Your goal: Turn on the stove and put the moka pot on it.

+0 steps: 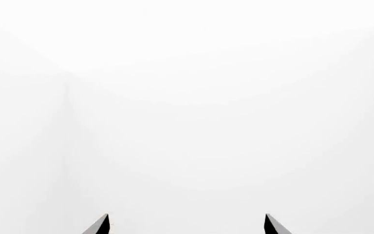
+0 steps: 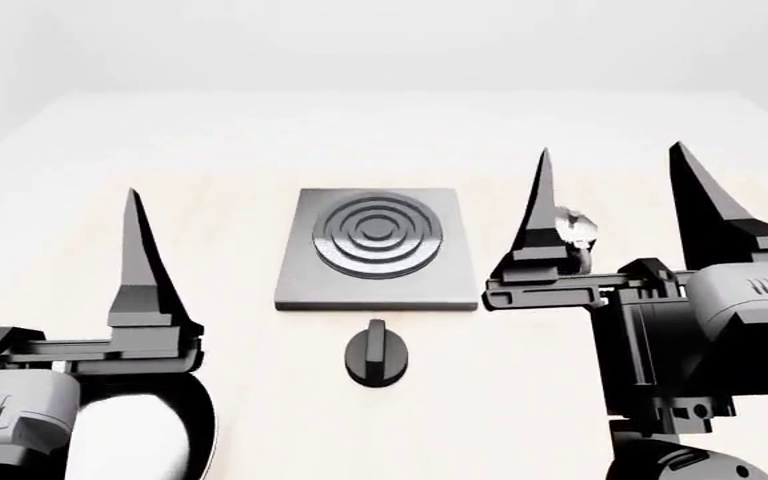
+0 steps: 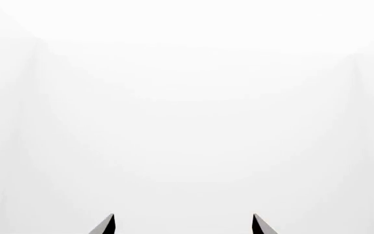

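Nearest us, we are holding both grippers raised over the pale table (image 2: 224, 140), fingers pointing away. Our left gripper (image 1: 187, 225) is standing with its two tips spread wide and nothing between them; our right gripper (image 2: 614, 190) is likewise gaping and empty. Just beyond, between the arms, the knob (image 2: 376, 356) is sitting in front of the stove (image 2: 379, 247), close to it. The moka pot (image 2: 575, 232) is showing only as a shiny sliver behind our right gripper's inner finger, to the right of the stove and apart from it.
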### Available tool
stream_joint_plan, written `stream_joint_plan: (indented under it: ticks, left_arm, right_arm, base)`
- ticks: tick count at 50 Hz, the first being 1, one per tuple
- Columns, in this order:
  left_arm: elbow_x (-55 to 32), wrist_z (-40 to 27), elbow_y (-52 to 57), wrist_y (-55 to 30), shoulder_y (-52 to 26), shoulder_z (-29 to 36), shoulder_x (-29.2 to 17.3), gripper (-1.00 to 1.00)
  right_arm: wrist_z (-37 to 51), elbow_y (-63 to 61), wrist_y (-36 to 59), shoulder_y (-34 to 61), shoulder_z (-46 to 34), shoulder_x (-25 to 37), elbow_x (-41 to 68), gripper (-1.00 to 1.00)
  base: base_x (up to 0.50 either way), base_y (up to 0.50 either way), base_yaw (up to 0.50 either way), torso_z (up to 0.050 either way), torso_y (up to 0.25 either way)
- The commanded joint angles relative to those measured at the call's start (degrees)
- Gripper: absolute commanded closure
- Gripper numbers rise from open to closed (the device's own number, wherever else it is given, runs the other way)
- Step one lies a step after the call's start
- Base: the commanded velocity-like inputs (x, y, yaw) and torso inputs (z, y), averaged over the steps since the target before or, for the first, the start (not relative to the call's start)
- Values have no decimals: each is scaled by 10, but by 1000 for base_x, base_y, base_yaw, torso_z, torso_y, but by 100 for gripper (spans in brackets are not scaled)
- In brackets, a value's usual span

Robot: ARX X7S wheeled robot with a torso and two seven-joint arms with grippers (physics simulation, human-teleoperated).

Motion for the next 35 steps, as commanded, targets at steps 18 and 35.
stream_joint_plan:
  ticks: [18,35]
  left_arm:
    - [4,-3,-4,2,-6,17,0,-100]
    - [-67,63,-92,-21,-60,66,69,-100]
  right_arm:
    - [4,20,-47,-24,-14,10,-4,-100]
    - [9,11,-43,-18,-15,13,3,-100]
  base:
    - [226,0,0,0,1]
    - [0,0,0,0,0]
